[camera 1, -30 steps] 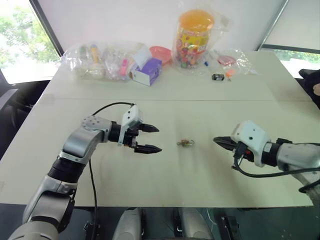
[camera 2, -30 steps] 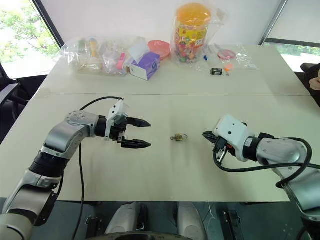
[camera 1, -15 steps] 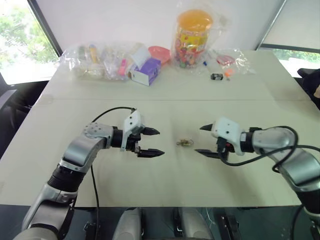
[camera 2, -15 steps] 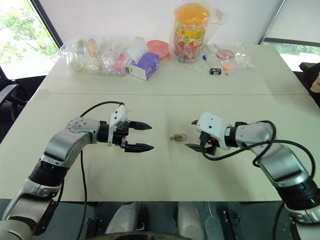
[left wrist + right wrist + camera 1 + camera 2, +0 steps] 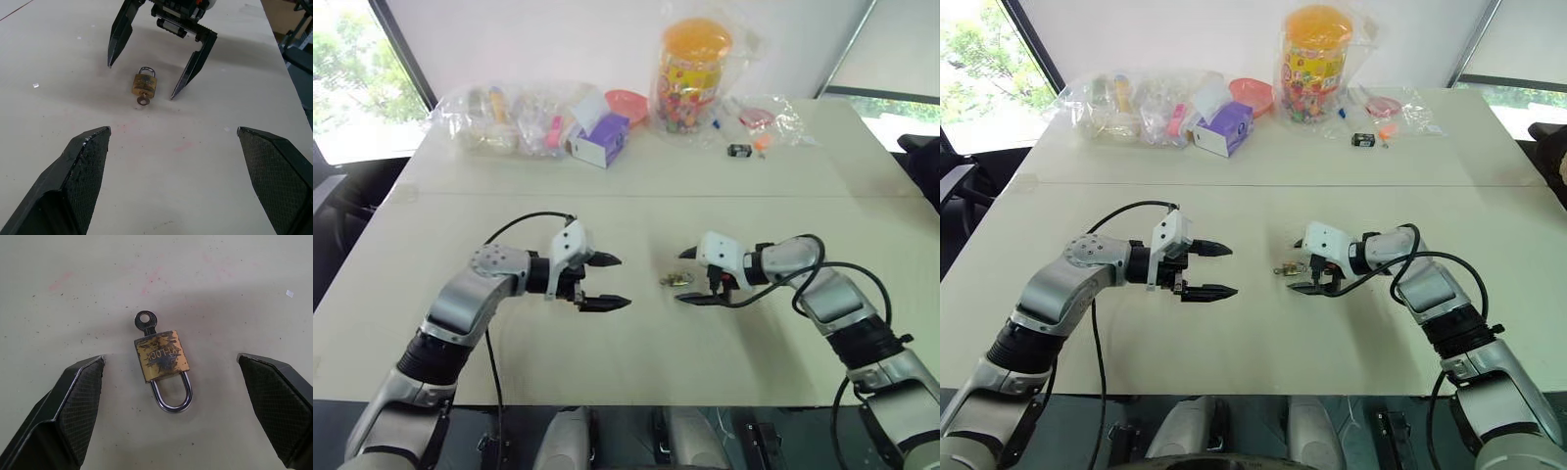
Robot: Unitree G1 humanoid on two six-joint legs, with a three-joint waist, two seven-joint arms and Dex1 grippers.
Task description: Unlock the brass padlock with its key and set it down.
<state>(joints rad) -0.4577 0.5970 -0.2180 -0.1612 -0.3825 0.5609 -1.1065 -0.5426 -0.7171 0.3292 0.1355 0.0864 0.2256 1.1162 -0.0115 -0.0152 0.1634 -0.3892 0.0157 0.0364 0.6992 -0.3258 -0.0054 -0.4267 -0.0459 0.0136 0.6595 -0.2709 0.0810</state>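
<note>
The brass padlock point(image 5: 162, 356) lies flat on the pale table point(image 5: 636, 362), right at my right gripper. Its silvery shackle point(image 5: 171, 394) looks closed. The key point(image 5: 145, 322) sticks out of the lock's bottom end. My right gripper point(image 5: 685, 277) is open, low over the table, with one fingertip point(image 5: 109, 62) on each side of the padlock and touching nothing. My left gripper point(image 5: 623, 281) is open and empty, a short way to the left of the lock and pointing at it.
Along the far edge stand clear bags of small items point(image 5: 504, 117), a purple and white box point(image 5: 600, 140), a pink bowl point(image 5: 626, 102), a bagged candy jar with an orange lid point(image 5: 693, 73) and a small black box point(image 5: 738, 150).
My right gripper has opened and swung in leftward and down, so its fingers now straddle the padlock. My left gripper has stayed about where it was. The padlock has not moved.
</note>
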